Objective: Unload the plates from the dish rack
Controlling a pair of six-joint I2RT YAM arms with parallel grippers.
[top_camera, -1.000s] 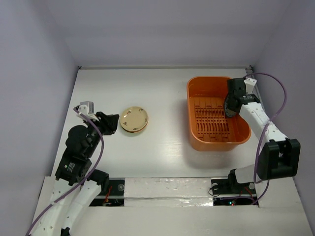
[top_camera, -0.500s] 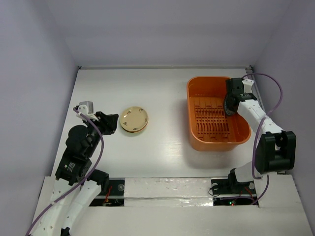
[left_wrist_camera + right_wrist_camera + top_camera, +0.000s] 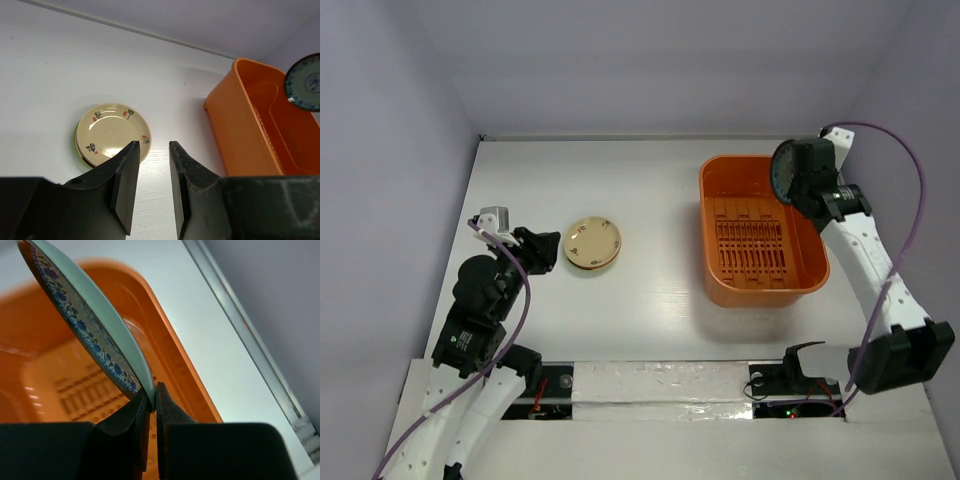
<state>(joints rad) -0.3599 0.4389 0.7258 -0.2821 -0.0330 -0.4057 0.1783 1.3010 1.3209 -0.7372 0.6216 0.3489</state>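
Observation:
The orange dish rack (image 3: 760,282) stands on the right of the table. My right gripper (image 3: 798,186) hangs above its far right corner, shut on the rim of a teal plate with a blue patterned border (image 3: 781,172). In the right wrist view that plate (image 3: 85,315) stands tilted on edge above the rack (image 3: 175,355), pinched at its lower rim by the gripper (image 3: 151,392). A stack of plates (image 3: 593,242) with a cream one on top lies at centre left. My left gripper (image 3: 152,145) is open and holds nothing, just short of the stack (image 3: 112,131).
A lime green rim (image 3: 76,145) shows under the cream plate. The rack's near wall (image 3: 235,130) and the lifted plate (image 3: 305,82) also show in the left wrist view. Pale lavender walls close the table's back and sides.
My right gripper closed on the teal plate inside the rack and raised it up and back, above the rim. The left arm and the stack have not moved.

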